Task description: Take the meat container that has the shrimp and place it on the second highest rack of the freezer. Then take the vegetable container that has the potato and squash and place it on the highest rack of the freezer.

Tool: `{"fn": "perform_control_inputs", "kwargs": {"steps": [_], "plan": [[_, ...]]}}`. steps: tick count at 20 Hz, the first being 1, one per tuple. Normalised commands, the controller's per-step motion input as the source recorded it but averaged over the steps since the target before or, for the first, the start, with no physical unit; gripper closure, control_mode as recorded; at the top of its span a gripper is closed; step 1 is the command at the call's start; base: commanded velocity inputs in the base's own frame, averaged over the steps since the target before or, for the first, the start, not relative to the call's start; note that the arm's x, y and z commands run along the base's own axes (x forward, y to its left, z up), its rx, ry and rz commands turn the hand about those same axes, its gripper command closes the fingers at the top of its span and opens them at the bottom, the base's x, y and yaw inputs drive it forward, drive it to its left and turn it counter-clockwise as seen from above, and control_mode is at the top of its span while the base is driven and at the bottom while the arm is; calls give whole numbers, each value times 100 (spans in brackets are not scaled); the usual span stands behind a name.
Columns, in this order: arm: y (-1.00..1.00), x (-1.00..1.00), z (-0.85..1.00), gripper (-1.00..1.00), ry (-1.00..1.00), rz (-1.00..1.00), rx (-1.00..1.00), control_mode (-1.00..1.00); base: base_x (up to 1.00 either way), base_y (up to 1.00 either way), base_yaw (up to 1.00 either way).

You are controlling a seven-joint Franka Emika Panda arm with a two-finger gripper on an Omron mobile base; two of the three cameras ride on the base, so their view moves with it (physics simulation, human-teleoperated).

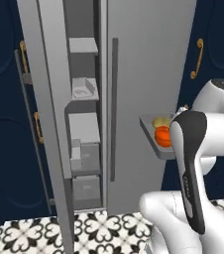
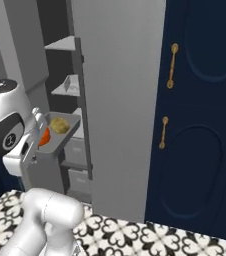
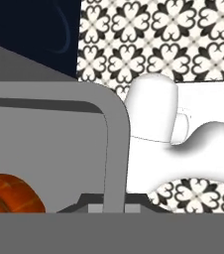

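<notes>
The gripper (image 3: 115,207) pinches the rim of the vegetable container (image 1: 151,135), jaws pressed tight on its edge. The potato and squash (image 1: 161,130) lie inside, just beyond the jaws. Ahead, the freezer (image 1: 84,124) stands open; its highest rack (image 1: 83,45) has free room above.

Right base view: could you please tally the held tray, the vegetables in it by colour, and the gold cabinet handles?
Grey tray: 1
Yellow potato: 1
Orange squash: 1
Gold handles: 2
Total: 5
</notes>
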Motion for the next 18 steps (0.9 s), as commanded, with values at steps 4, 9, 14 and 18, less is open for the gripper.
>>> {"fn": "perform_control_inputs", "kwargs": {"steps": [4, 9, 14, 18], "plan": [[0, 0, 0, 100, 0, 0, 0, 100, 68, 33, 2], [0, 0, 0, 100, 0, 0, 0, 100, 64, 17, 9], [0, 0, 0, 100, 0, 0, 0, 100, 35, 14, 22], [0, 0, 0, 100, 0, 0, 0, 100, 28, 18, 33]]}}
